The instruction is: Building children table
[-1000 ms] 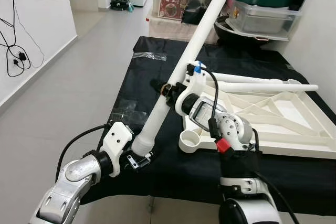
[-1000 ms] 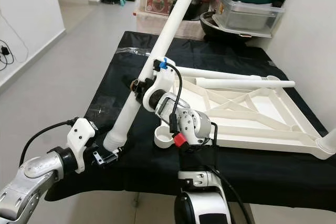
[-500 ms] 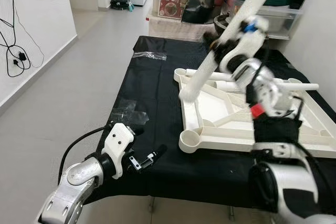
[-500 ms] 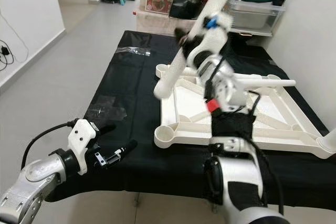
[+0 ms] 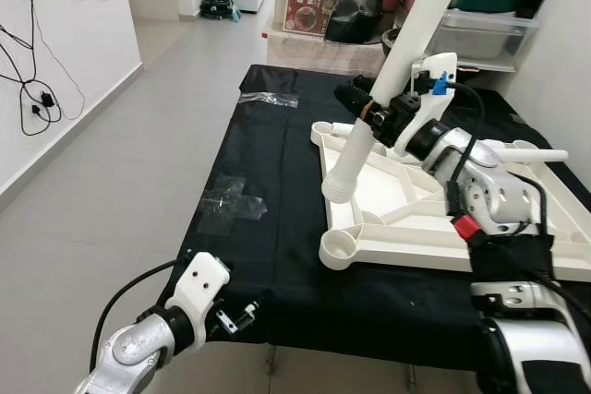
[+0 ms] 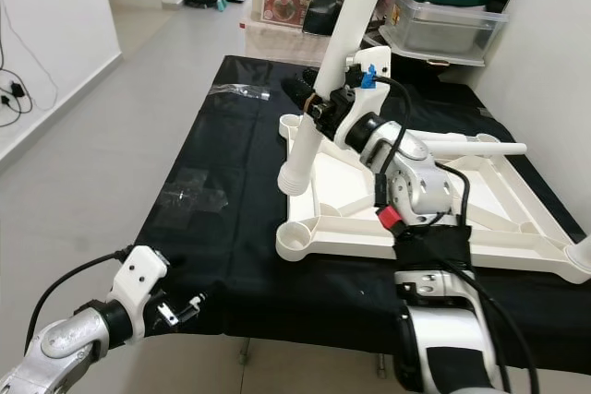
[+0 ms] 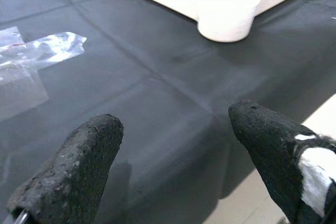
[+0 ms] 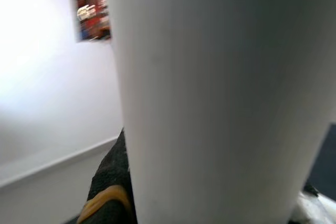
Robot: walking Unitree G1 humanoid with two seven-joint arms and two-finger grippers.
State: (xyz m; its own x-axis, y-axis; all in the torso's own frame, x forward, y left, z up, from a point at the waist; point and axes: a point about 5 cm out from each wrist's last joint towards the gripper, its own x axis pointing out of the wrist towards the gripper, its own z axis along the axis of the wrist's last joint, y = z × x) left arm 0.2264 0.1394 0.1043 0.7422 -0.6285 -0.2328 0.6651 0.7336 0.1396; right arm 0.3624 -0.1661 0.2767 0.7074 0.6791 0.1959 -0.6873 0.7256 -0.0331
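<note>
A long white table leg (image 5: 404,41) stands steeply tilted over the upturned white tabletop (image 5: 406,228). My right gripper (image 5: 367,108) is shut on the leg about a third of the way up. The leg's open lower end (image 5: 340,189) hangs just above the tabletop's left rim, behind the near-left corner socket (image 5: 339,251). In the right wrist view the leg (image 8: 220,93) lies against a black finger (image 8: 110,182). My left gripper (image 5: 237,316) is low at the table's front edge, open, with nothing between its fingers (image 7: 79,166). The corner socket (image 7: 227,22) lies beyond them.
A black cloth (image 5: 277,154) covers the table. Clear plastic wrap (image 5: 231,200) lies on its left part and another piece (image 5: 268,99) at the back. More white legs (image 5: 517,152) lie across the tabletop. Storage boxes and a green pot (image 5: 462,2) stand behind.
My left gripper let go of the leg's lower end and dropped to the table's front edge. My right arm swung the leg up and right, over the tabletop, now steeper.
</note>
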